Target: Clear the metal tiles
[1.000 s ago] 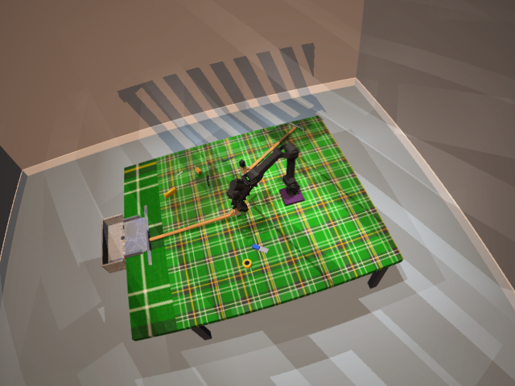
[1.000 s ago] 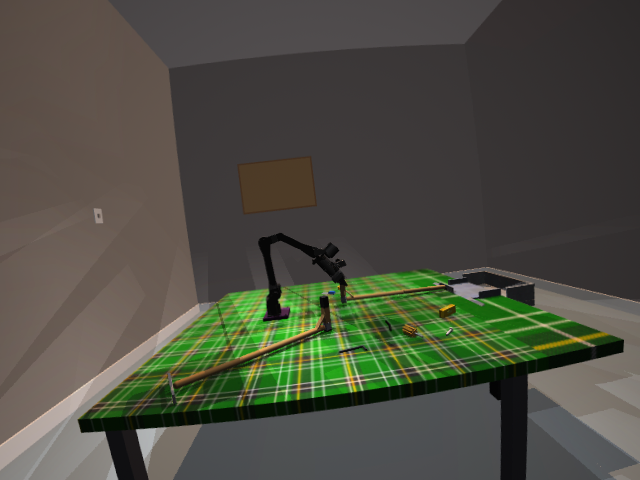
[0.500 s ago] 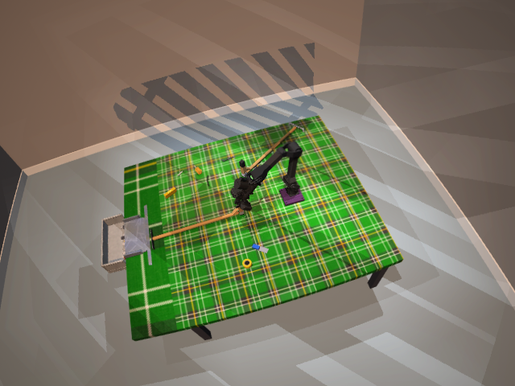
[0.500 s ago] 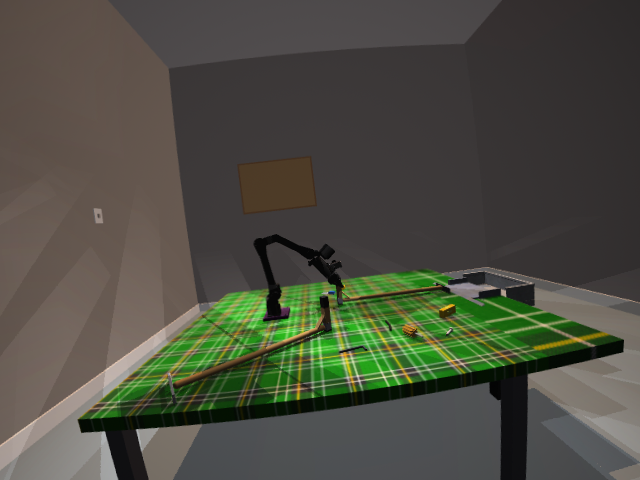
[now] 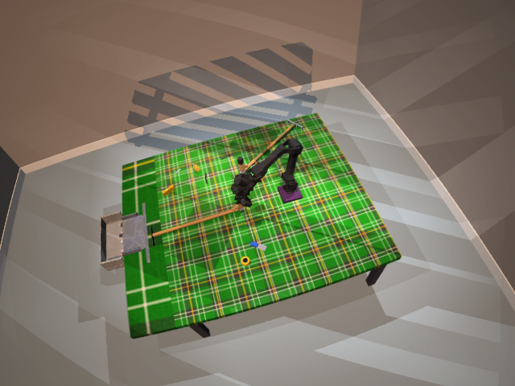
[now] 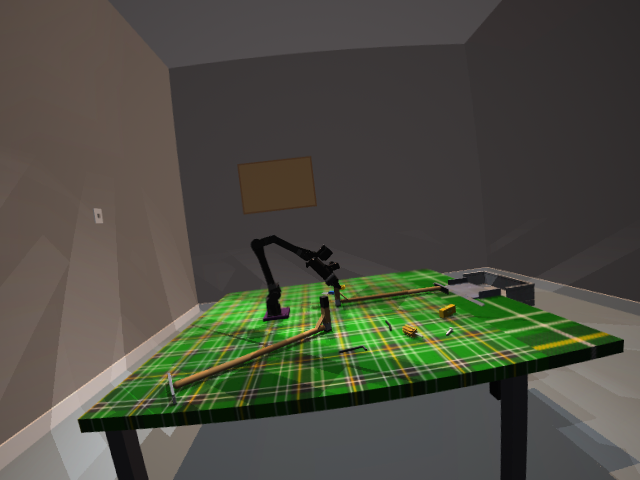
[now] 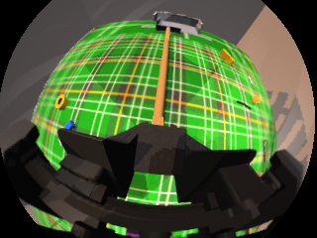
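My gripper (image 5: 241, 206) (image 6: 337, 290) (image 7: 158, 126) is shut on the long scraper's upright grip. The scraper's wooden handle (image 5: 195, 222) (image 6: 392, 294) (image 7: 162, 74) reaches toward the steel plate (image 5: 133, 233) (image 6: 467, 290). Its dark blade (image 5: 152, 235) is just off the plate's near edge, on the arm's side; whether it touches the table is unclear. The catch box (image 5: 112, 264) (image 6: 521, 295) (image 7: 178, 20) adjoins the plate's far end. No tile stands out on the plate's middle. Small dark shapes show where plate and box meet; I cannot tell if they are tiles. The box's inside is partly hidden.
A second long tool (image 5: 272, 144) (image 6: 248, 356) with a grey head lies beside the arm. A yellow block (image 5: 167, 190) (image 6: 447, 310), an orange piece (image 5: 196, 167) (image 6: 409, 329) and a black key (image 5: 205, 178) lie on one side. A blue-and-grey item (image 5: 253, 244) and yellow ring (image 5: 245, 264) lie opposite.
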`<action>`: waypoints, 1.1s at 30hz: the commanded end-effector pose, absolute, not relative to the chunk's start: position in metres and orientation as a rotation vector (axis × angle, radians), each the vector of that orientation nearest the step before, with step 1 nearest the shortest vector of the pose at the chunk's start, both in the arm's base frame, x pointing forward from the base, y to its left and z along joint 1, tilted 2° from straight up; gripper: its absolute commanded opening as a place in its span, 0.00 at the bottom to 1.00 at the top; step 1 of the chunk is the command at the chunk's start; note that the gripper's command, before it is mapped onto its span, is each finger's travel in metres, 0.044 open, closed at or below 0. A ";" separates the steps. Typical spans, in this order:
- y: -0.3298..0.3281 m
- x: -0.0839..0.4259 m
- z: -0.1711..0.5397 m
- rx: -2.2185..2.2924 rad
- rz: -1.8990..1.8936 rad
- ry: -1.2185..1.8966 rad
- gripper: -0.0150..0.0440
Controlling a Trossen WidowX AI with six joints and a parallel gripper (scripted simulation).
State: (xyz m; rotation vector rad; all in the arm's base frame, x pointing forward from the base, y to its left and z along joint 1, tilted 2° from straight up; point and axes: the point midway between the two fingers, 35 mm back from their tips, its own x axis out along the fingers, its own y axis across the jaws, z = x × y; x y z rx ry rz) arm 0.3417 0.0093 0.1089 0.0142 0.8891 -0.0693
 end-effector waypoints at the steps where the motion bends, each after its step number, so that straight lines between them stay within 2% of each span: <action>1: 0.002 0.340 0.110 0.015 -0.076 0.880 0.25; 33: -0.030 0.333 0.108 0.020 -0.092 0.879 0.25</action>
